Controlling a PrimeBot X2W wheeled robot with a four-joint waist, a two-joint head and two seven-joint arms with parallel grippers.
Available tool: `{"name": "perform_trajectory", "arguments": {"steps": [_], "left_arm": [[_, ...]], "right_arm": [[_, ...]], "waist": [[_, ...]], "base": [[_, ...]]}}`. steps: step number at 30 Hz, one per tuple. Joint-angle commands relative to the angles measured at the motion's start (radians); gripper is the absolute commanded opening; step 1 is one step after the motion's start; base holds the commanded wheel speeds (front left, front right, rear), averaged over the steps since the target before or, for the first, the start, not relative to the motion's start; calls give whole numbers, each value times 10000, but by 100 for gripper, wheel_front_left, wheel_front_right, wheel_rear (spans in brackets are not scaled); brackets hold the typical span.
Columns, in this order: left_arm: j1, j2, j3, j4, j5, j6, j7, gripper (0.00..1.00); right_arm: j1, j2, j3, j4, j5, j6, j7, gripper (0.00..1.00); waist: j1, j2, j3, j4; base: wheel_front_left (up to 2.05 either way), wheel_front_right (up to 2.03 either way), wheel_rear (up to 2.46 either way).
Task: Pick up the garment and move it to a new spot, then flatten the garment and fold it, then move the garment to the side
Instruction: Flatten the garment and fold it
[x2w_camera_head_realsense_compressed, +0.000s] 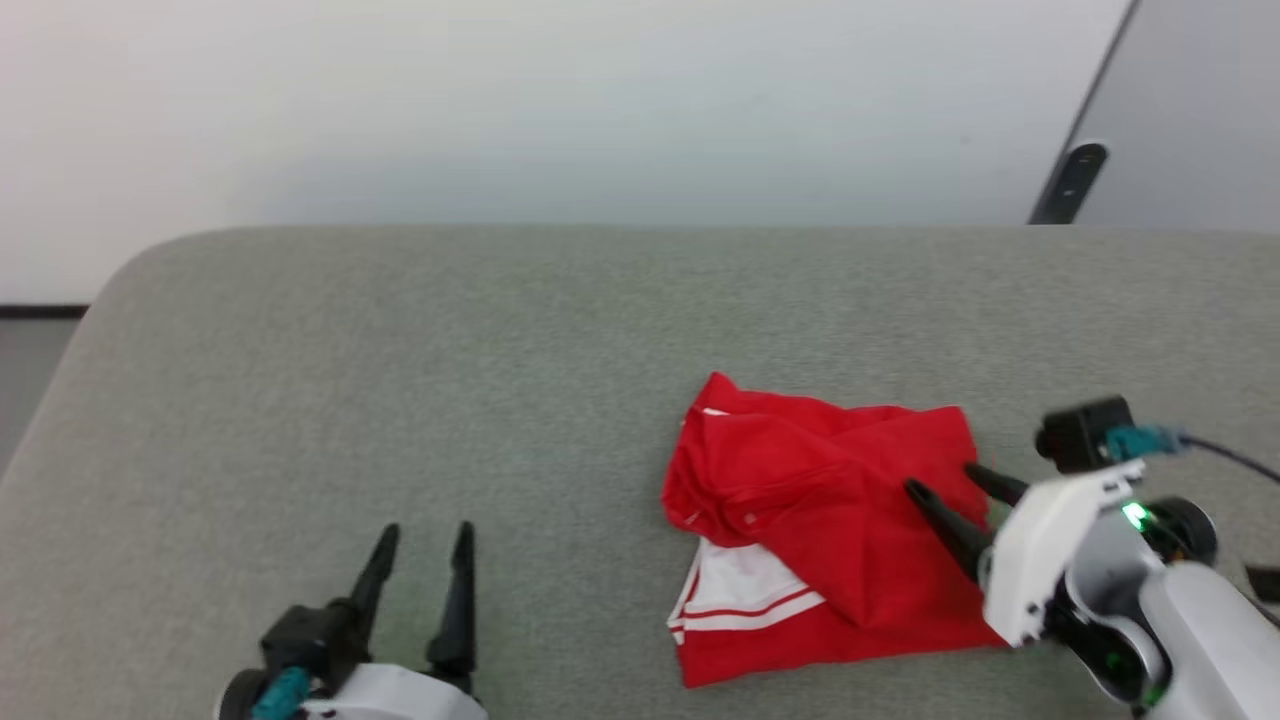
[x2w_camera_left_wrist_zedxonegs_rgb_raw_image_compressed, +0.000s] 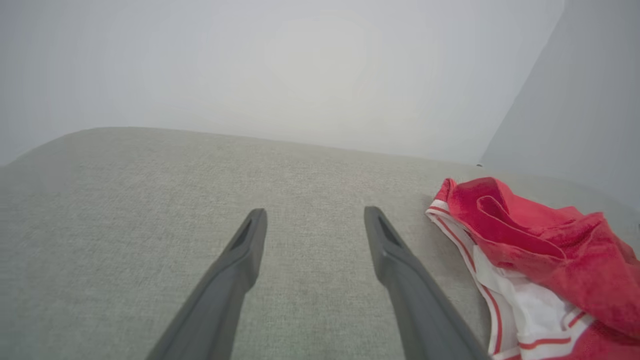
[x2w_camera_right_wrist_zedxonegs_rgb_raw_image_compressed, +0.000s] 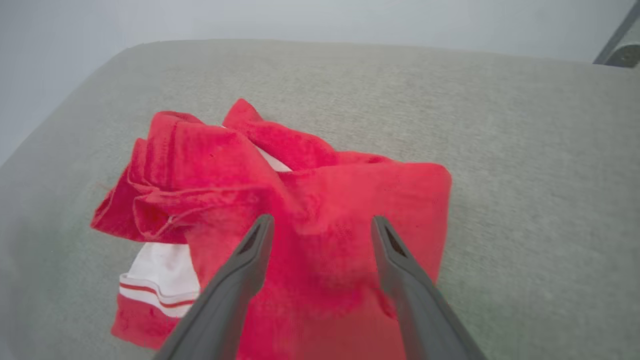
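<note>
Starting at the left, the left gripper (x2w_camera_head_realsense_compressed: 425, 530) hangs low over the grey couch cushion (x2w_camera_head_realsense_compressed: 400, 350) with its two fingers spread apart and nothing between them; bare fabric lies ahead of its tips. Off to that gripper's right, apart from it, lies the shirt (x2w_camera_head_realsense_compressed: 820, 500), a bunched red heap resting on the cushion. One white sleeve end with red stripes pokes out on the side nearest the left gripper, and loose folds are rolled over one another above it.

Further right, the right gripper (x2w_camera_head_realsense_compressed: 942, 478) points at the shirt's right part, its fingers also apart and gripping no cloth. Its tips hover clear of the fabric.

The shirt looks set down but far from flat, roughly folded, and the grippers are drawing away from it. The next move probably calls for both grippers to draw back empty and leave the shirt as it lies.
</note>
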Motion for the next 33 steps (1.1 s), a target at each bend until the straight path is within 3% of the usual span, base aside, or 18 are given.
{"name": "perform_trajectory", "arguments": {"steps": [1, 10, 19, 25, 33], "left_arm": [[-79, 36, 107, 84, 20, -52, 6, 100], [73, 209, 452, 263, 58, -175, 4, 100], [808, 325, 639, -19, 99, -222, 4, 100], [1555, 339, 861, -520, -19, -231, 4, 100], [2825, 339, 1189, -1594, 179, -243, 4, 100]], "right_arm": [[246, -107, -81, 64, -156, -13, -142, 100], [1549, -613, -1161, 281, -925, -13, -1754, 100], [2707, -87, -2720, -594, -1588, -13, -3179, 100], [3526, 376, -3487, -1685, -2131, -13, -3436, 100], [4852, 932, -4265, -3216, -2556, -13, -2980, 100]], "waist": [[0, 0, -261, -392], [0, 0, -611, -1061], [0, 0, -738, -1422], [0, 0, -841, -1490], [0, 0, -966, -1415]], "base": [[0, 0, 0], [0, 0, 0], [0, 0, 0], [0, 0, 0], [0, 0, 0]]}}
